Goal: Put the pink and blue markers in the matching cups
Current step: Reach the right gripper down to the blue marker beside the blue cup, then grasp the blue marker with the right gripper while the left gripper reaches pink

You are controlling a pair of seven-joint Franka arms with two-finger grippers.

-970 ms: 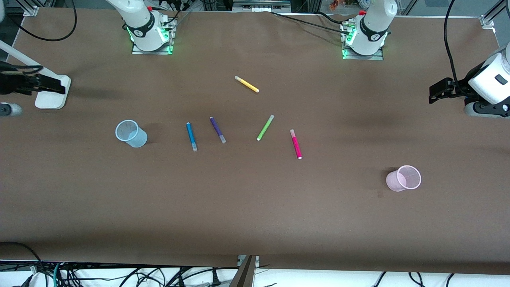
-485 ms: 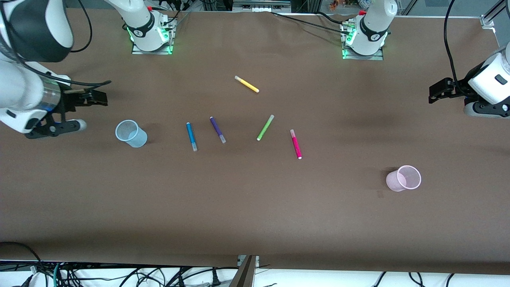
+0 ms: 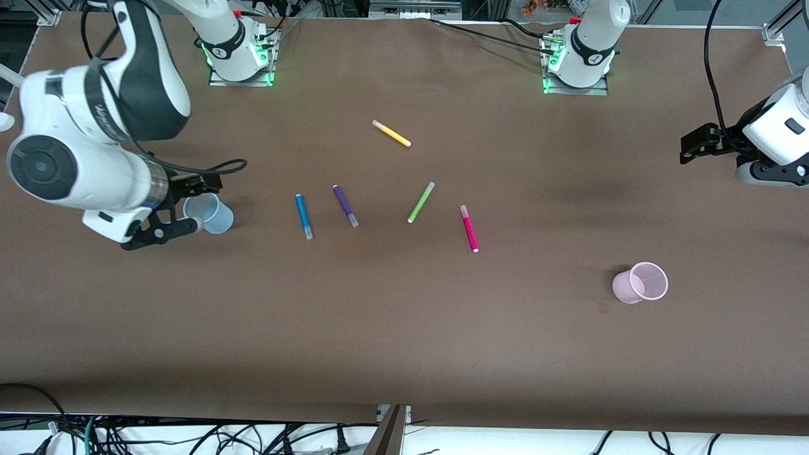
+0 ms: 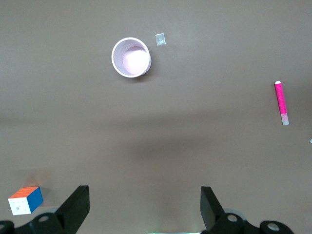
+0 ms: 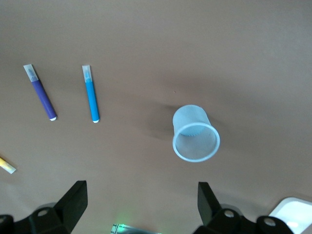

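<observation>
No marker was in a cup: the blue marker (image 3: 304, 216) and pink marker (image 3: 469, 228) lay on the table. The right gripper (image 3: 183, 205), fingers spread, hung over the blue cup (image 3: 210, 212). The left gripper (image 3: 695, 142), fingers spread, waited away from the pink cup (image 3: 640, 282).

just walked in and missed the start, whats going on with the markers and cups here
Nothing is picked up yet. The right gripper, fingers open, hangs over the blue cup at the right arm's end of the table. The blue marker and pink marker lie flat on the table among purple, green and yellow ones. The pink cup stands empty. The left gripper, also open, waits at the table's edge.
</observation>
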